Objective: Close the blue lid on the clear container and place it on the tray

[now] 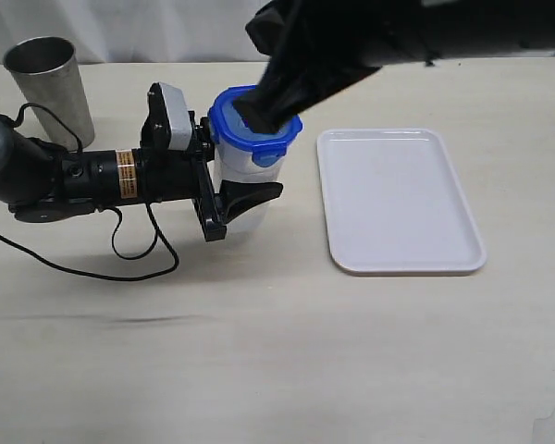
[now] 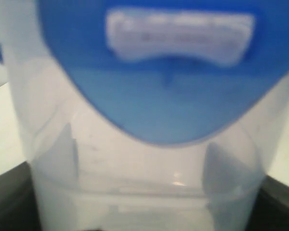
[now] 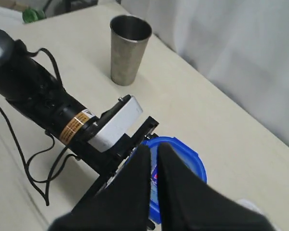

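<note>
We judge the closing step to be in hand. The clear container (image 1: 245, 217) stands upright on the worktop (image 1: 277, 351), near the left edge of the tray (image 1: 402, 199) but apart from it. The left tool (image 1: 233, 176) reaches in from the side and clamps the container's body, one finger in front and one behind. In the left wrist view the clear wall fills the space between the dark fingers.

The blue lid (image 1: 282, 137) sits on top of the container. The right tool (image 1: 257, 118) comes down from above with its fingers pinched together, holding nothing, and its tip is well above the lid. It is not pushing the lid down. One blue snap tab hangs down the side facing us, but we cannot tell whether any tab has latched.

Next, we think, the lid needs firm pressure and its tabs snapped down while the left tool steadies the container. Then the container must be lifted upright, carried over the low rim and set on the tray.

The worktop is a pale cream, matte surface. A steel cup (image 1: 51, 83) stands at the back left, well apart, and white cloth (image 1: 120, 28) hangs behind.
</note>
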You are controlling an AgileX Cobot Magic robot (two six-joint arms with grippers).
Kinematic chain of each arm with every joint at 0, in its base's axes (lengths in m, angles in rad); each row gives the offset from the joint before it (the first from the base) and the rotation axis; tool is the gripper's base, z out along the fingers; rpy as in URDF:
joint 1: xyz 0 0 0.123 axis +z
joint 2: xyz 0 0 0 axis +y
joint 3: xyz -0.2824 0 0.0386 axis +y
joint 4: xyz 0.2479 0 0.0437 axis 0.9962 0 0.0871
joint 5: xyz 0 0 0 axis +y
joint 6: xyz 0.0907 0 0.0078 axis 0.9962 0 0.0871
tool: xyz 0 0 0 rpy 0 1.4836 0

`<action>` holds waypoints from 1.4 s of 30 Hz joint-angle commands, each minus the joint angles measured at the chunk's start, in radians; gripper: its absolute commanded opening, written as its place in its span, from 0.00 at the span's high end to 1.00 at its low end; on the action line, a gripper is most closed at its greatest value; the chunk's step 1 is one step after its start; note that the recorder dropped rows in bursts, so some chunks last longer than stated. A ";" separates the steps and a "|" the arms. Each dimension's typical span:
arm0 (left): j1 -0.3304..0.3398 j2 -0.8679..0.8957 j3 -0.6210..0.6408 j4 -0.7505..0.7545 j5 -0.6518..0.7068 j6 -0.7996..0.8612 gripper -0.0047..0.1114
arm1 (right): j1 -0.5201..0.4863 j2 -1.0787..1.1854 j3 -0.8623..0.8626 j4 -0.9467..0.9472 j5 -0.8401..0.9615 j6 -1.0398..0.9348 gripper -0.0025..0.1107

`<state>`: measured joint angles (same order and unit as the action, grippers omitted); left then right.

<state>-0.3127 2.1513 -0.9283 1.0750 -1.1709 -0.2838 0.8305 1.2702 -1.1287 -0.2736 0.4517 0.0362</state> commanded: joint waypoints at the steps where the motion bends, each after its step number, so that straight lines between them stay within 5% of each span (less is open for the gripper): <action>1: -0.002 -0.013 -0.004 -0.011 -0.050 -0.001 0.96 | -0.002 -0.156 0.192 0.004 -0.232 0.005 0.94; 7: -0.002 -0.013 -0.004 -0.011 -0.050 -0.001 0.96 | -0.002 -0.383 0.451 -0.001 -0.478 0.001 0.94; 18: -0.002 -0.013 -0.004 -0.001 -0.050 -0.002 0.96 | -0.002 -0.868 0.704 -0.001 -0.445 0.001 0.94; 31: -0.002 -0.013 -0.004 0.006 -0.050 -0.005 0.96 | -0.002 -1.241 0.764 0.194 -0.365 0.004 0.94; 42: -0.002 -0.013 -0.004 0.011 -0.050 -0.010 0.96 | -0.002 -1.270 0.762 0.240 -0.360 0.004 0.94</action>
<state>-0.3127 2.1513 -0.9283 1.0975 -1.1732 -0.2838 0.8305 0.0037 -0.3707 -0.0380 0.0853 0.0383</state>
